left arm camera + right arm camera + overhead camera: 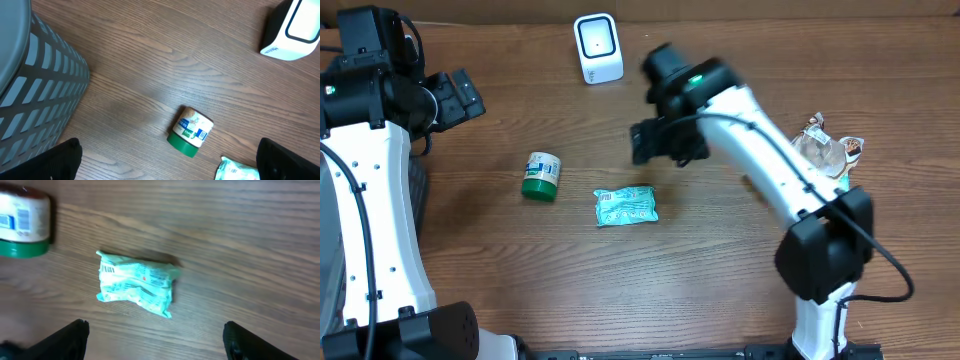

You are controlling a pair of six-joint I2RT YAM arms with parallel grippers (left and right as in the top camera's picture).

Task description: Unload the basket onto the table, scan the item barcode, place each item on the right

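Right gripper point(156, 341) hung spread and empty above the teal packet point(135, 282), which lay on the table point(700, 290) near the green-lidded jar point(541, 176). Left gripper point(170, 165) was likewise spread and empty. Recommended: pinch the packet mid-body, barcode end uncovered, then face it toward the scanner point(598, 47). Counted: at least two packets, one jar, one scanner, one basket point(35, 100).

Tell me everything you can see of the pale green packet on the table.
The pale green packet is a small crinkled pouch, plastic film by its look, with crimped ends, white print, a red mark and a barcode near one end. It lies flat on the wooden table, beside the green-lidded jar but apart from it. Nothing grips it: the right gripper hangs near it, fingers apart and empty.
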